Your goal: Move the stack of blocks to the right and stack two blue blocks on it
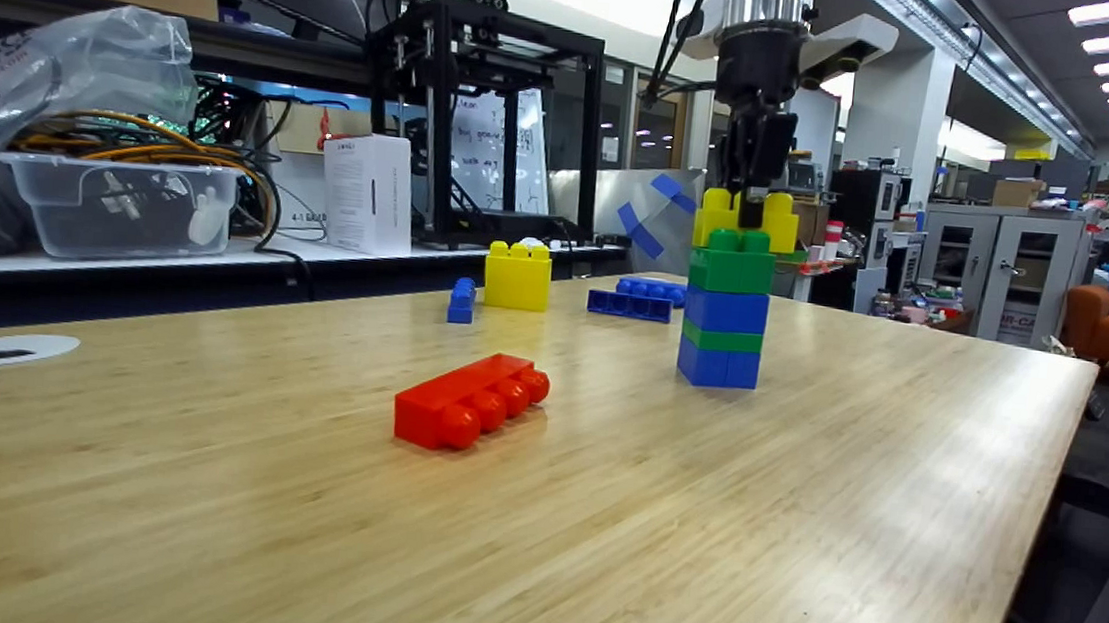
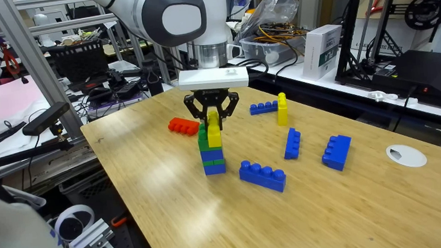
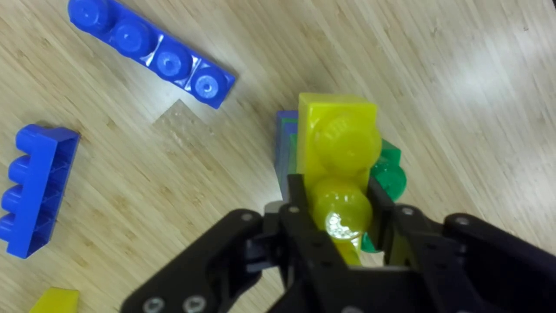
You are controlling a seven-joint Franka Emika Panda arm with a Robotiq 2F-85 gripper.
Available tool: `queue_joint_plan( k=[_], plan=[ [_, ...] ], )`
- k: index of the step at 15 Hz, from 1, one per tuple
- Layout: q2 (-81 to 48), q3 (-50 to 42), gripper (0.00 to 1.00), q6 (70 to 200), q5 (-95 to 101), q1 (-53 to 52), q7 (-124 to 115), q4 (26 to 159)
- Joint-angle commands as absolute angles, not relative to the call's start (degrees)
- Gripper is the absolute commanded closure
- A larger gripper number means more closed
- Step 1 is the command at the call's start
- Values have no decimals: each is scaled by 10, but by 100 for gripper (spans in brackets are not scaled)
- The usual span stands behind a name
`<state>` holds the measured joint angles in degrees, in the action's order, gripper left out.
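Note:
The stack of blocks (image 1: 726, 312) stands upright in both exterior views, with blue and green layers below and a yellow brick (image 3: 343, 130) across its top. My gripper (image 2: 213, 125) points straight down and is shut on that yellow brick, one finger on each side. The stack's base touches the table. Several blue blocks lie apart from it: a blue block (image 2: 263, 176) with studs up is nearest, then a blue block (image 2: 293, 143) and a blue block (image 2: 337, 153). In the wrist view a blue block (image 3: 37, 187) lies on its side, its hollow underside showing.
A long red brick (image 1: 471, 400) lies on the wooden table (image 2: 197, 222). Farther over, a lone yellow brick (image 2: 282, 110) stands against a blue brick (image 2: 264, 107). A white disc (image 2: 406, 155) is set near a table corner. Shelving with a black printer frame (image 1: 431, 120) borders one side.

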<state>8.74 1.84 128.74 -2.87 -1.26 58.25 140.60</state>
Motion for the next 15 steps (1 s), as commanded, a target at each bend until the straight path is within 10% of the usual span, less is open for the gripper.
queue_joint_plan(
  k=[1,12,13,15],
  plan=[
    [90,8,90,1308,-23,-24,595,1421],
    [87,9,90,1315,-8,-24,600,1422],
    [88,9,40,1313,-9,-25,602,1422],
    [90,10,32,1315,-5,-26,601,1426]
  ],
)
